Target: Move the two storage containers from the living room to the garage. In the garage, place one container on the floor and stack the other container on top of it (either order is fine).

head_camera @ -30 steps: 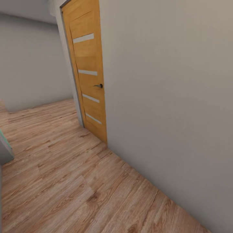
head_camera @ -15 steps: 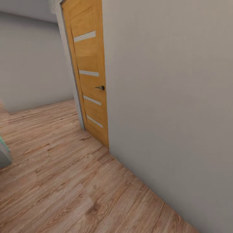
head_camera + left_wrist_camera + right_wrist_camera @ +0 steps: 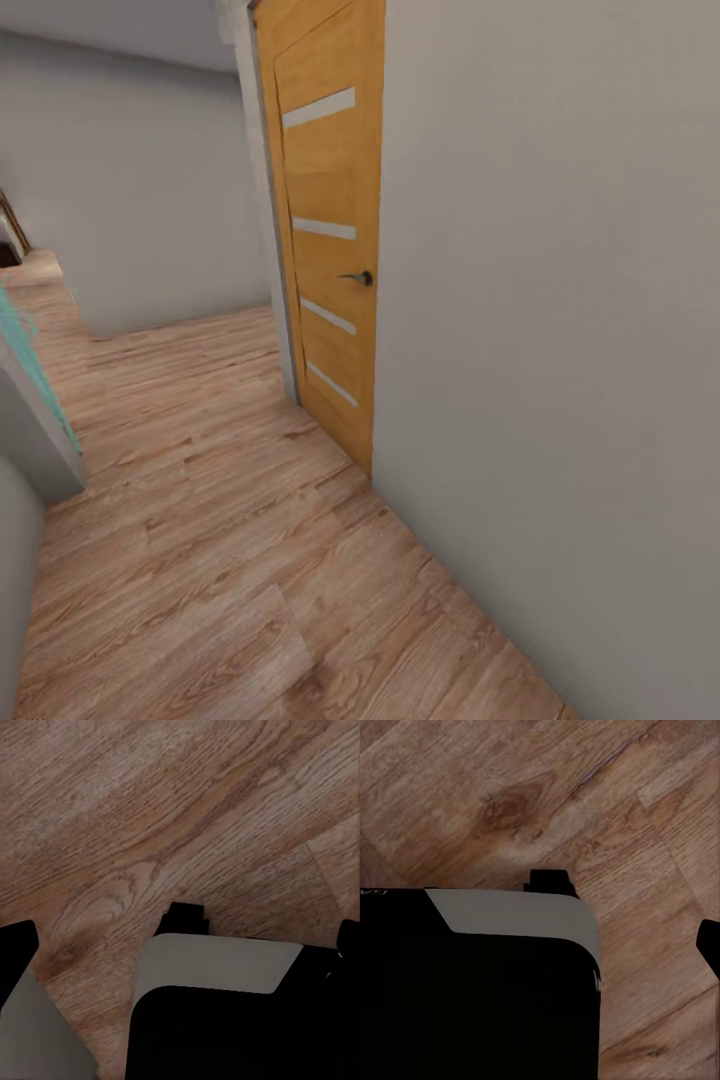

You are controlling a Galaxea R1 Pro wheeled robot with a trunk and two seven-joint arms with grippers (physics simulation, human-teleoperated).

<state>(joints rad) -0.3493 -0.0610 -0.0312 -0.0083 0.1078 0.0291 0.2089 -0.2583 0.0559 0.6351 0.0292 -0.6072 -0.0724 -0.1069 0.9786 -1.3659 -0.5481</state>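
The head view looks down a passage floored in light wood planks (image 3: 220, 520). A plain pale grey wall (image 3: 560, 330) runs along the right side, and set into it is an oak door (image 3: 328, 230) with 4 frosted horizontal strips and a dark lever handle (image 3: 357, 277). The door is shut or nearly so; the narrow angle makes it hard to tell. Past the door's pale frame (image 3: 268, 210) a second pale wall (image 3: 130, 180) closes the far end of the passage. At the left edge stands a grey panel with a teal edge (image 3: 35, 390), and behind it, far left, a small piece of dark wooden furniture (image 3: 12, 235) shows, too little to name.

In the left wrist view the camera looks down on brown wood-grain planks (image 3: 165, 817). Black and pale grey parts of the robot's body (image 3: 225, 1012) lie under the camera, and 2 black finger tips (image 3: 186, 916) of the left tool stand well apart at the frame's sides, nothing between them, so the tool is released.

In the right wrist view the same planking (image 3: 585, 802) shows, with a black and grey body panel (image 3: 480, 982). The right tool's dark tips (image 3: 549, 880) are likewise spread apart and grasp nothing.

The 2 orange-red storage containers cannot be placed from these views.
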